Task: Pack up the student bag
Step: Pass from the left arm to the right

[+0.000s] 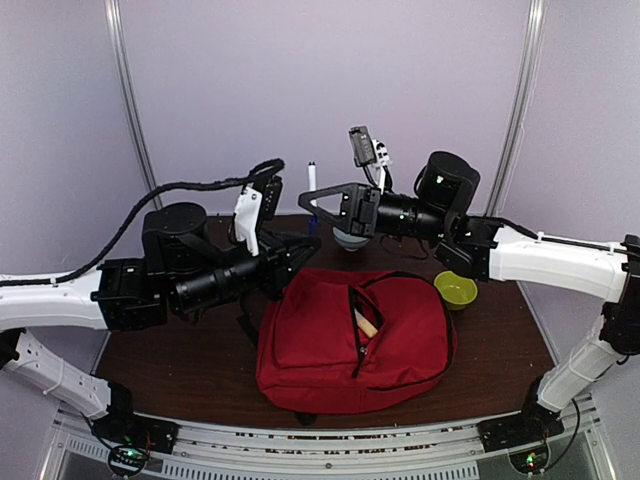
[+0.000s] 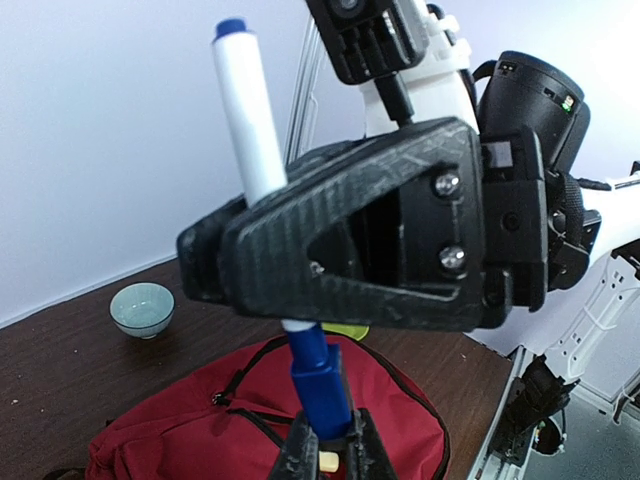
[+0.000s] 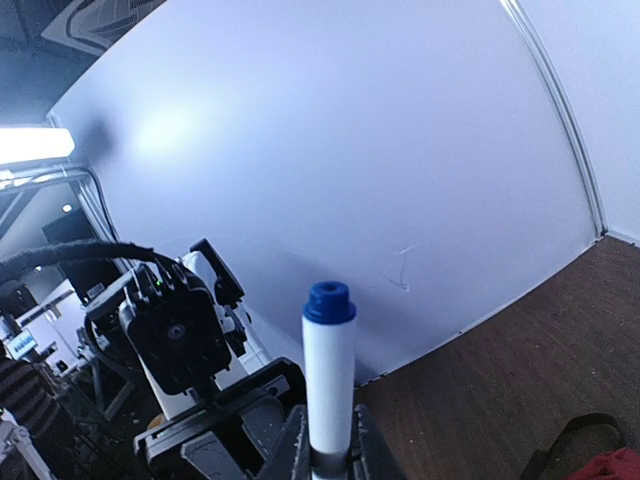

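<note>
**Marker gripped at lower end, right gripper closing on it, over bag**

Closest to left wrist lens: left gripper [image 2: 328, 432], jaws almost together, pinched on blue lower end of marker [image 2: 250, 110]. Holding it upright, well above table [image 1: 180, 365].

Higher on same marker: right gripper [image 3: 328, 442], fingers snug against white barrel on both sides. Reading that as still closing. Blue cap at top, poking out above the black jaws.

Underneath: bag [image 1: 350, 340], red, lying flat at front centre of table, between the two arms. Neither gripper touching it. Main zip gaping, tan item [image 1: 366, 323] showing in the slot.

Per view:
- Top: green bowl [image 1: 455, 290] just beside bag's far right corner, plus the open zip and tan item.
- Left wrist only: blue lower end of marker in the fingers. Clear look at pale bowl [image 2: 142, 308] on table behind bag, apart from it. Same bowl mostly hidden under right gripper from above.
- Right wrist only: upper half of marker against wall [image 3: 400, 150], with left arm [image 3: 170, 340] and its black cable [image 3: 80, 255] behind. Just a sliver of red bag at lower right.
</note>
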Controlling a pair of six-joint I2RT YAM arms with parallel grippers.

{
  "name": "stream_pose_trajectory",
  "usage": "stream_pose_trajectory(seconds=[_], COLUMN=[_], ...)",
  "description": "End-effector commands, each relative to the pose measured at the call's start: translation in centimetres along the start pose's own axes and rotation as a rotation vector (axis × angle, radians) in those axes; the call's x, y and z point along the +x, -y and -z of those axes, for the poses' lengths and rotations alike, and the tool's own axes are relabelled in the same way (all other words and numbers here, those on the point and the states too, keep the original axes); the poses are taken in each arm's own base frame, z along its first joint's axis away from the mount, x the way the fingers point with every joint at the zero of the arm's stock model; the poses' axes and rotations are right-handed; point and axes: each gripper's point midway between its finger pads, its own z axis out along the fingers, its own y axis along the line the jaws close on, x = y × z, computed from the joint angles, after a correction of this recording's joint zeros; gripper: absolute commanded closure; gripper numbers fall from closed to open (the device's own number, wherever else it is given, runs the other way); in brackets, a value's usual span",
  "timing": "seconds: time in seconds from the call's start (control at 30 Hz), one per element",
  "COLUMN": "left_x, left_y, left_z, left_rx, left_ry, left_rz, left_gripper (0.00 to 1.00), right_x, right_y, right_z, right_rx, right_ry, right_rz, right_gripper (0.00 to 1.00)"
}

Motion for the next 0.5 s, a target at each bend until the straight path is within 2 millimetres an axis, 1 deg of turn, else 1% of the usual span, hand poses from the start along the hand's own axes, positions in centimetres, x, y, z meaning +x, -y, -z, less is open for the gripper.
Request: stream_pose_trajectory(seconds=[0.0, 0.03, 0.1, 0.13, 0.2, 0.23, 0.3, 0.37, 0.4, 0.43, 0.47], left_x=[-1.7, -1.7, -1.7, -1.6, -1.4, -1.0, -0.1, 1.6, 2.8, 4.1, 5.8], left_y=[0.9, 0.8, 0.8, 0.6, -0.2, -0.8, -2.3, -3.7, -4.7, -6.0, -7.4], left_z=[0.1, 0.1, 0.1, 0.0, 0.0, 0.0, 0.1, 0.1, 0.1, 0.0, -0.1], left_rx=[0.031, 0.029, 0.024, 0.017, -0.031, -0.067, -0.15, -0.208, -0.235, -0.272, -0.298], left_ry=[0.052, 0.051, 0.051, 0.047, 0.035, 0.018, -0.017, -0.084, -0.126, -0.174, -0.234], left_rz=[0.002, 0.002, 0.005, 0.004, 0.01, 0.008, -0.001, -0.031, -0.023, 0.018, 0.076], left_gripper=[1.0, 1.0, 1.0, 0.77, 0.1, 0.03, 0.02, 0.02, 0.02, 0.02, 0.02], right_x=[-1.2, -1.2, -1.3, -1.2, -1.0, -0.8, -0.4, 0.6, 1.4, 2.2, 3.5], right_y=[-0.5, -0.5, -0.4, -0.1, 0.8, 1.3, 3.2, 5.6, 6.8, 8.0, 9.3], right_z=[0.1, 0.2, 0.6, 0.7, 1.2, 1.6, 2.8, 4.6, 5.6, 6.6, 7.6], right_rx=[0.005, 0.01, 0.032, 0.054, 0.11, 0.141, 0.209, 0.278, 0.316, 0.361, 0.416], right_ry=[0.026, 0.028, 0.032, 0.027, 0.014, 0.009, -0.002, -0.018, -0.029, -0.042, -0.067], right_rz=[0.027, 0.026, 0.025, 0.021, 0.008, -0.004, -0.044, -0.11, -0.142, -0.167, -0.19], right_gripper=[0.93, 0.98, 1.0, 1.0, 1.0, 1.0, 1.0, 1.0, 1.0, 1.0, 1.0])
